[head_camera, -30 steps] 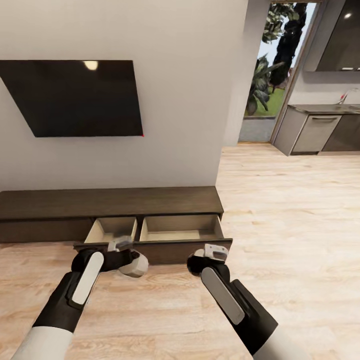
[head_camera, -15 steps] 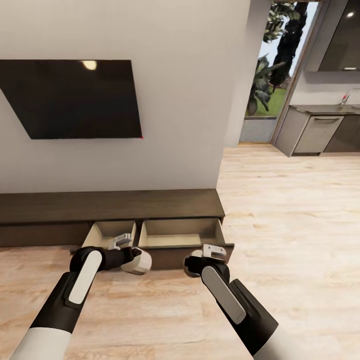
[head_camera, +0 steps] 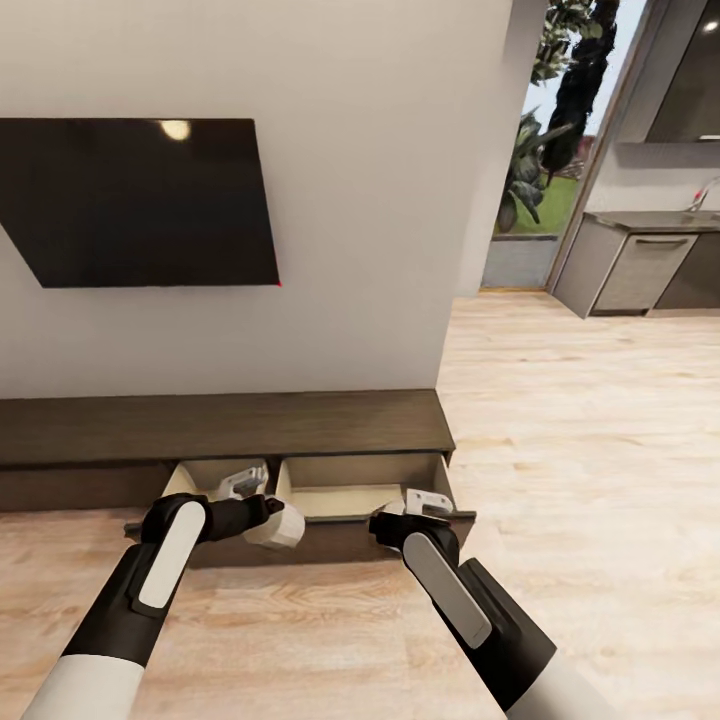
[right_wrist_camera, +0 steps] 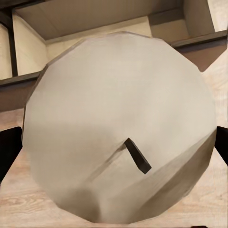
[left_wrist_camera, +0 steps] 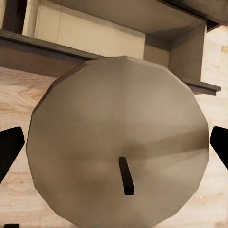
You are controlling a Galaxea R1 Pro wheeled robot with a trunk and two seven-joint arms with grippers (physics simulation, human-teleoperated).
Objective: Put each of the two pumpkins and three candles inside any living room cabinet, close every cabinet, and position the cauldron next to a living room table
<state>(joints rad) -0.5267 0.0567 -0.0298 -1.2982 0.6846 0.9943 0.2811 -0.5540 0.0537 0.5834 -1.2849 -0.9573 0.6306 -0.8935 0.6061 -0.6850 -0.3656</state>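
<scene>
— Two candles, where are they?
— Each wrist view shows one close up: the left candle point(left_wrist_camera: 118, 152) is pinched between the left gripper point(head_camera: 262, 507) fingers, the right candle point(right_wrist_camera: 121, 133) between the right gripper point(head_camera: 425, 503) fingers.
— And farther?
— From the head view, both hang just before the cabinet point(head_camera: 220, 425), its two drawers point(head_camera: 365, 485) pulled out.

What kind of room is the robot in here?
Most likely a living room of an open-plan home: a television hangs on the wall above a long low cabinet with open drawers, and grey kitchen units stand beyond.
</scene>
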